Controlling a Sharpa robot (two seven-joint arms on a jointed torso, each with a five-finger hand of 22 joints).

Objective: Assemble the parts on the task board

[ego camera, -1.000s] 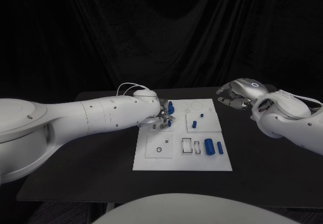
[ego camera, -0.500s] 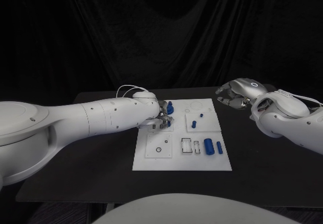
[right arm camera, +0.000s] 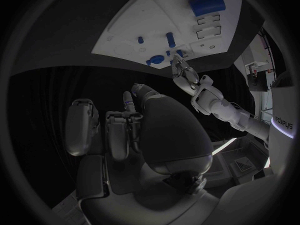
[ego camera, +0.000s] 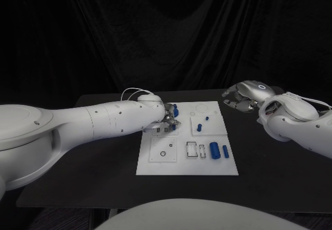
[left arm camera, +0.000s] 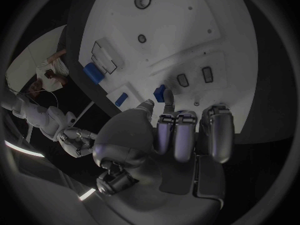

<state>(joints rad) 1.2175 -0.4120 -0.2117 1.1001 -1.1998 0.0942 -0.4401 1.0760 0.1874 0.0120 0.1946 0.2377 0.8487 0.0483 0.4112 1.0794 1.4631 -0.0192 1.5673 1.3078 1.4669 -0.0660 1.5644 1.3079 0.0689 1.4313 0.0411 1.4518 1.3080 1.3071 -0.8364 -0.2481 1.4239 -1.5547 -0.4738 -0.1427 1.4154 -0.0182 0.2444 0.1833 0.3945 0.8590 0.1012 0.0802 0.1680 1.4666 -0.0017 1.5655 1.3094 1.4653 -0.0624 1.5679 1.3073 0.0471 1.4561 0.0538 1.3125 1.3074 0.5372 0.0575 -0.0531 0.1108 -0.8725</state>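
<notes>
board (ego camera: pixel 181 165) sits mid-table (ego camera: pixel 277 177), white, w/ blue parts on it. left hand (ego camera: pixel 167 120) is over the board's far-left area, fingers (left arm camera: pixel 177 135) reaching down by a small blue peg (left arm camera: pixel 160 92); can't tell if they grip it or just touch. another blue piece (ego camera: pixel 175 110) stands just beyond that hand. a short blue pin (ego camera: pixel 199 127) lies in the far-right section, a tiny one (ego camera: pixel 207 117) past it. big blue cylinder (ego camera: pixel 215 150) and slim blue bar (ego camera: pixel 225 152) lie side by side near the board's right edge, next to two rectangular slots (ego camera: pixel 196 150). small black ring (ego camera: pixel 162 154) on near-left panel. right hand (ego camera: pixel 240 101) hangs off the board's far-right corner, fingers curled in, holding nothing.
</notes>
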